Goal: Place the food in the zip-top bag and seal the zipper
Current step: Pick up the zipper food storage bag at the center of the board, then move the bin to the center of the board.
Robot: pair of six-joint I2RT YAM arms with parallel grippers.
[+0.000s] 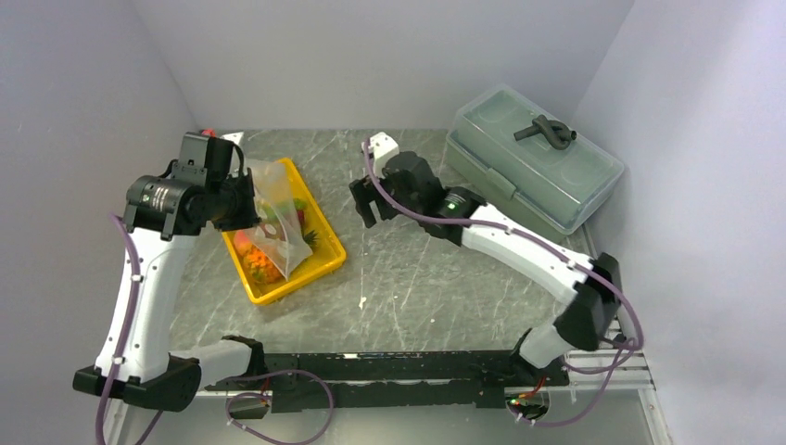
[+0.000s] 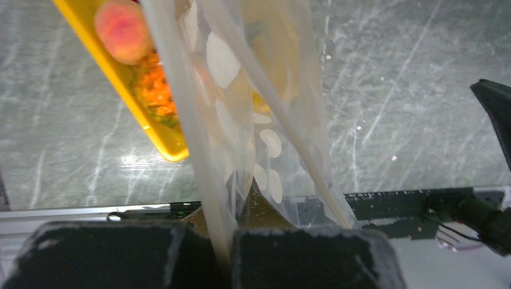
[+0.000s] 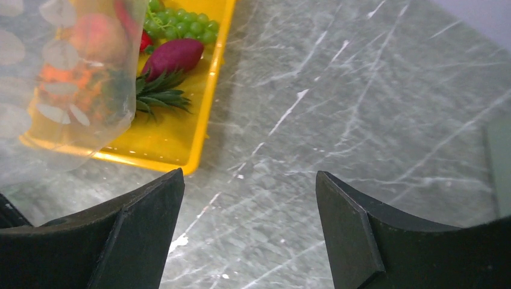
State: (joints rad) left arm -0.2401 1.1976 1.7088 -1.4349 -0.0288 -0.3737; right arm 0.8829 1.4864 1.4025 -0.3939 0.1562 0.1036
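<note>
Since the zip-top bag (image 1: 278,218) is pinched at one edge between the closed fingers of the left gripper (image 2: 232,256), it is seen hanging over the yellow tray (image 1: 326,252), with its dotted film draped in front of the food. The zipper (image 2: 191,132) is shown as a whitish strip running down into the shut jaws (a second strip branches off to one side, so the mouth is parted). The food is seen beside and through the film, lying in the tray: the orange round fruit (image 2: 120,30) and the orange pineapple (image 2: 153,90) close together, the green grape bunch (image 3: 181,27) and a purple piece (image 3: 173,55) further along. Whether the bag's lower corner touches the tray cannot be told. The right gripper (image 3: 248,186) is held empty, its fingers spread wide, above the marbled table (image 1: 417,278) just beside the tray. A grey-green lidded box (image 1: 533,167) is set well apart at the far right.
</note>
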